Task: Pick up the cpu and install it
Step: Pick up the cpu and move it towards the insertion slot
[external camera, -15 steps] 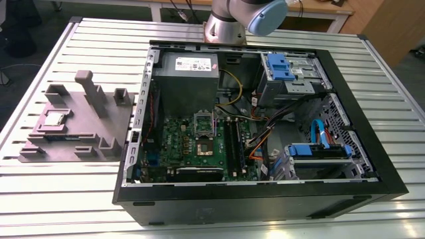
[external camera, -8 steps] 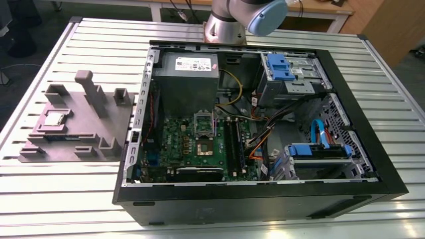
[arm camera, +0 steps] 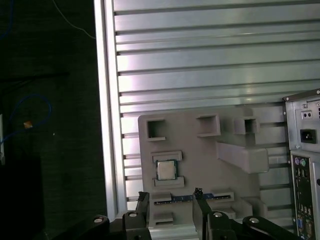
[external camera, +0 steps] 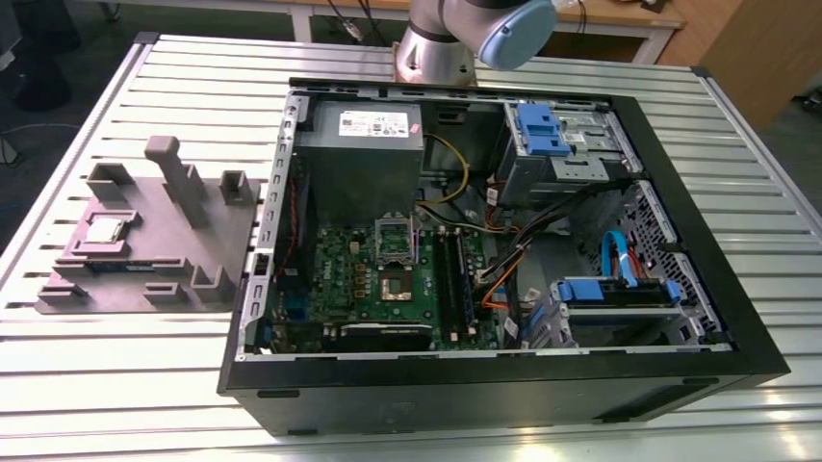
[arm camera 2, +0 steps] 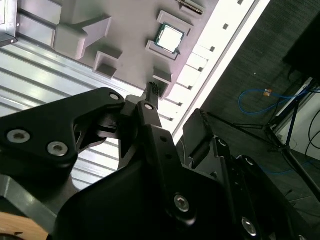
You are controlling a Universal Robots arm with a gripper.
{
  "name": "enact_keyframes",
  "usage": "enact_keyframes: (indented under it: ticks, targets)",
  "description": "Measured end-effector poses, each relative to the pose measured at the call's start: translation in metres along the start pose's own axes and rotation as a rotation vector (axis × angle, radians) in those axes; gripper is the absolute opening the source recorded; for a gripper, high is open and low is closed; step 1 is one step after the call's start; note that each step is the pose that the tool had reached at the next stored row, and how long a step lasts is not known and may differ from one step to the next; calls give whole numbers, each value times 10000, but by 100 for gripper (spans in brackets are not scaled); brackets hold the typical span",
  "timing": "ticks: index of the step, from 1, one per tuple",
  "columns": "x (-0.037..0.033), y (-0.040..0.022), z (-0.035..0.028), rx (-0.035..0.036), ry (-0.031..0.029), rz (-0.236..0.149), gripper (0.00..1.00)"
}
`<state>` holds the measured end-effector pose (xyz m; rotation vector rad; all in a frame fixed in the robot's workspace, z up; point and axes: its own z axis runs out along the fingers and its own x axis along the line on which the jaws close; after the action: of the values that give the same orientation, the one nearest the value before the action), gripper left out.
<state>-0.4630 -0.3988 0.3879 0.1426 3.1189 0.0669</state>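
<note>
**Cut off / hidden bits**

Ext. view: arm [external camera: 449, 38] cut by the top edge, w/ just a joint and a silver segment seen; cpu [external camera: 106, 229] too small for surface detail. First wrist view: tool [arm camera: 171, 192] cut by the pic's edge, its fingers [arm camera: 201, 212] covering part of the grey holder [arm camera: 200, 160]; PC case [arm camera: 305, 165] cut off too. Second wrist view: tool body hides much of the worktop [arm camera 2: 40, 65].

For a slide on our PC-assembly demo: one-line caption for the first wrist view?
Open gripper poised near the cpu, which lies in a grey holder on the slatted metal table.
</note>
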Motion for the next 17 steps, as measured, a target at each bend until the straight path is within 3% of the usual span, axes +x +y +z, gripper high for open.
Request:
enact_keyframes:
  ticks: [17]
  targets:
    - [41,-4,0,0,0,0,47]
